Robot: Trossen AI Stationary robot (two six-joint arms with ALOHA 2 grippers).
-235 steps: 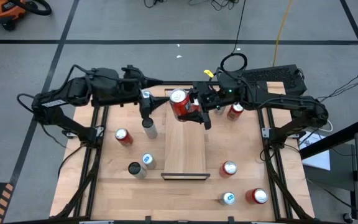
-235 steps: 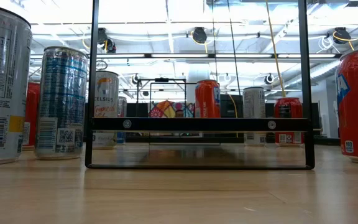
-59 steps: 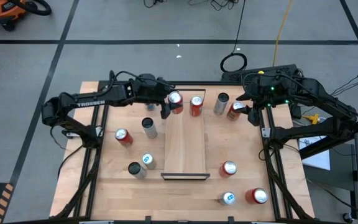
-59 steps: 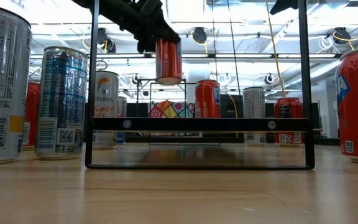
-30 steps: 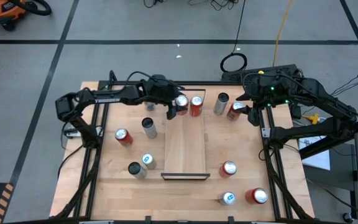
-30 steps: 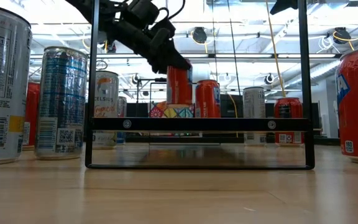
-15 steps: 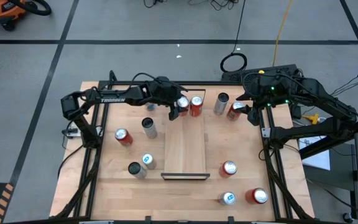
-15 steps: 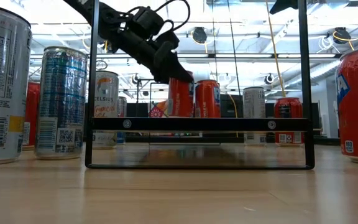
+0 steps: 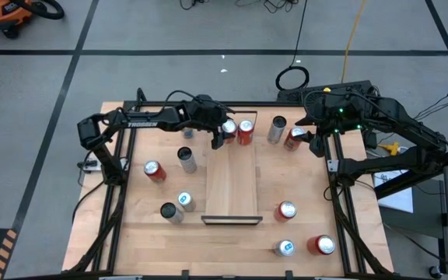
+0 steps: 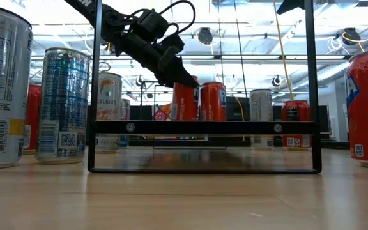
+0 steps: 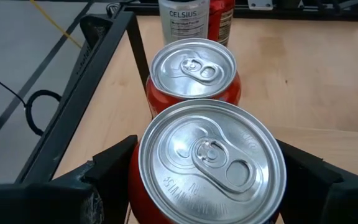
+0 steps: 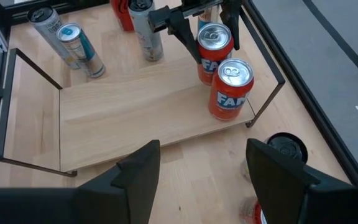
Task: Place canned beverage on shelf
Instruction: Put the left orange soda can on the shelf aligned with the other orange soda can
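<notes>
Red can (image 9: 228, 130) stands at the shelf (image 9: 232, 187) far end, beside a second red can (image 9: 246, 131), left pincer (image 9: 221, 132) clamped on it. Placement step nearly complete (seating appears done); next requires release and straight withdrawal. Right pincer (image 12: 197, 171) spread, idle at the table's far right corner.

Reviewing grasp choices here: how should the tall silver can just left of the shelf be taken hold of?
Grip the silver can across its round side wall, mid-height, coming from the left with the left hand once it is free. It stands upright, and the shelf sits close on its other side.
</notes>
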